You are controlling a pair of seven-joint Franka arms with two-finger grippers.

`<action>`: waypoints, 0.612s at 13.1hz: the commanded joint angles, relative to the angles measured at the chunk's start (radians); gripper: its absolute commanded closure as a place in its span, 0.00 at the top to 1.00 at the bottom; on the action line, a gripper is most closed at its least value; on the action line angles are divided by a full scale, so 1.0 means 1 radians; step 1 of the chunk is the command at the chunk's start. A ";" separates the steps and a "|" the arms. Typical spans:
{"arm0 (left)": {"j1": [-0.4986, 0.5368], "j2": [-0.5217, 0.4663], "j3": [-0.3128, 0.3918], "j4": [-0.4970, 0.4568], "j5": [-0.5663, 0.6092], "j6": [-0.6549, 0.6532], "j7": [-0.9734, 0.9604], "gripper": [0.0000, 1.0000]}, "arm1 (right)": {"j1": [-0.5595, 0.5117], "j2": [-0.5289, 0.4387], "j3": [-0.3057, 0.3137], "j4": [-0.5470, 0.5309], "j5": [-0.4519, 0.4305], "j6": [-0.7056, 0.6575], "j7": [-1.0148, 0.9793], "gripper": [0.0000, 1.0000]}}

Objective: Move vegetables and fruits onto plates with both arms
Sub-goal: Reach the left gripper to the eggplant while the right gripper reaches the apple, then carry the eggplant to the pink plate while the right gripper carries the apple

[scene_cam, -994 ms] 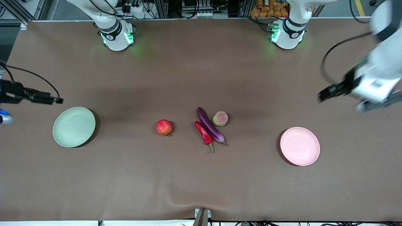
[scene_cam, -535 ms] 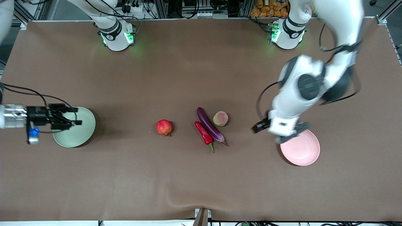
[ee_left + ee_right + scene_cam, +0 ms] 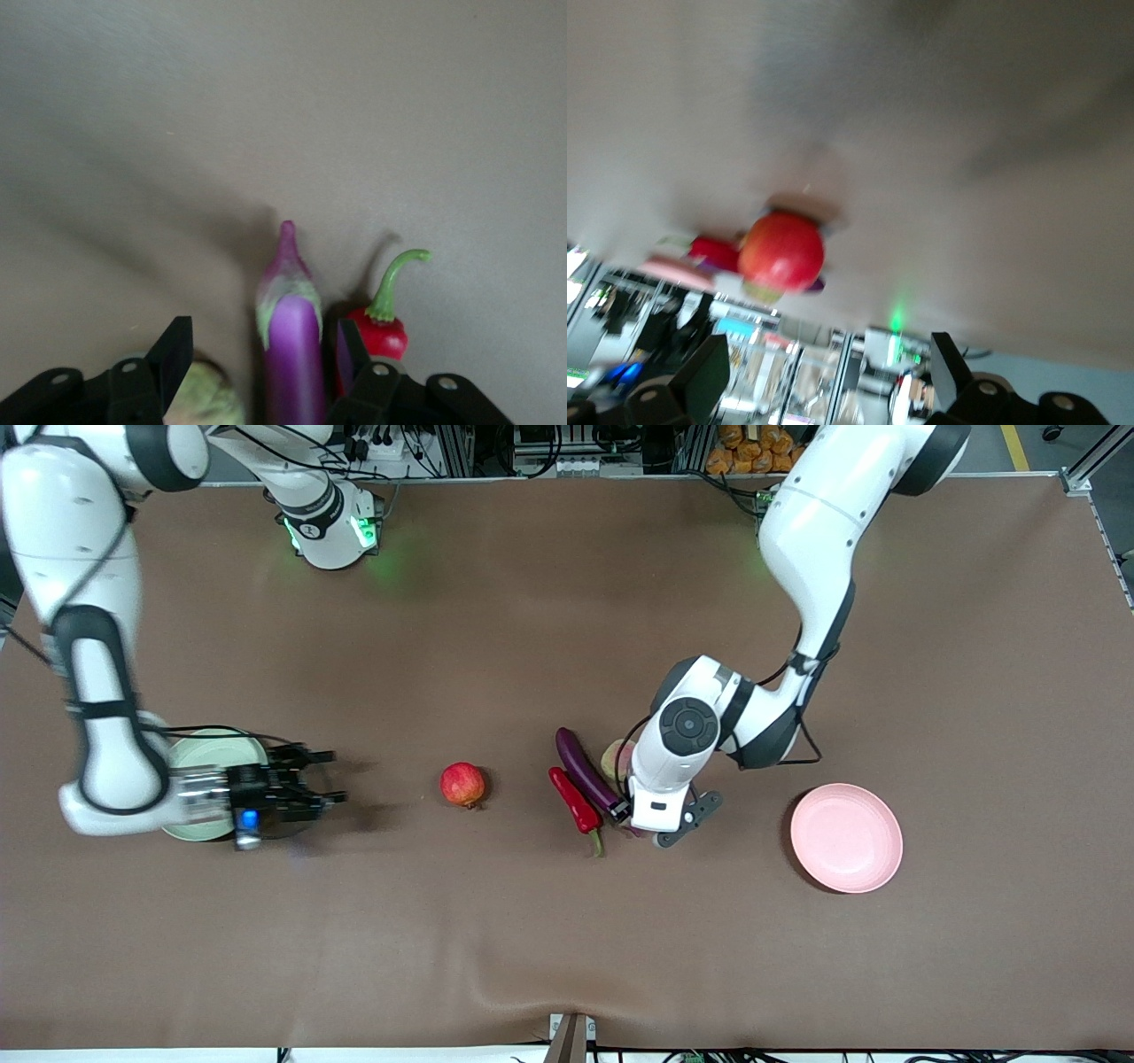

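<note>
The purple eggplant (image 3: pixel 580 766) lies mid-table beside the red chili pepper (image 3: pixel 574 801). The fuzzy yellow-green fruit (image 3: pixel 613 756) is partly hidden by my left arm. My left gripper (image 3: pixel 624 811) is open and low over the eggplant's stem end. In the left wrist view the eggplant (image 3: pixel 291 354) lies between the fingers (image 3: pixel 174 352), with the chili (image 3: pixel 383 331) behind the right one and the fuzzy fruit (image 3: pixel 205 404) partly between them, beside the left one. The pomegranate (image 3: pixel 462 784) sits alone. My right gripper (image 3: pixel 326 778) is open and empty, between the pale green plate (image 3: pixel 213 744) and the pomegranate, which shows in the right wrist view (image 3: pixel 781 251).
The pale pink plate (image 3: pixel 846 838) lies toward the left arm's end of the table. The brown table cover (image 3: pixel 549 939) is bare nearer the front camera. My right forearm covers part of the green plate.
My left arm swung in from over the pink plate and came down over the eggplant. My right gripper moved off the green plate toward the pomegranate. The produce has not moved.
</note>
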 commanded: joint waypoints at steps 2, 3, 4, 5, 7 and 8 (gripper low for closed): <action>-0.020 0.067 0.011 0.035 0.010 0.054 -0.029 0.74 | 0.128 -0.032 -0.005 -0.143 0.147 0.170 -0.023 1.00; -0.019 0.071 0.009 0.034 0.008 0.056 -0.043 0.74 | 0.151 -0.032 -0.005 -0.151 0.189 0.196 -0.024 1.00; -0.020 0.076 0.009 0.034 0.005 0.054 -0.051 0.72 | 0.172 -0.032 -0.005 -0.151 0.212 0.217 -0.023 1.00; -0.022 0.085 0.009 0.034 0.003 0.056 -0.052 0.58 | 0.194 -0.032 -0.005 -0.151 0.249 0.234 -0.023 1.00; -0.028 0.085 0.009 0.034 0.003 0.056 -0.048 0.00 | 0.228 -0.032 -0.005 -0.150 0.327 0.279 -0.023 1.00; -0.026 0.082 0.009 0.035 0.006 0.056 -0.033 0.00 | 0.241 -0.032 -0.005 -0.148 0.341 0.308 -0.023 1.00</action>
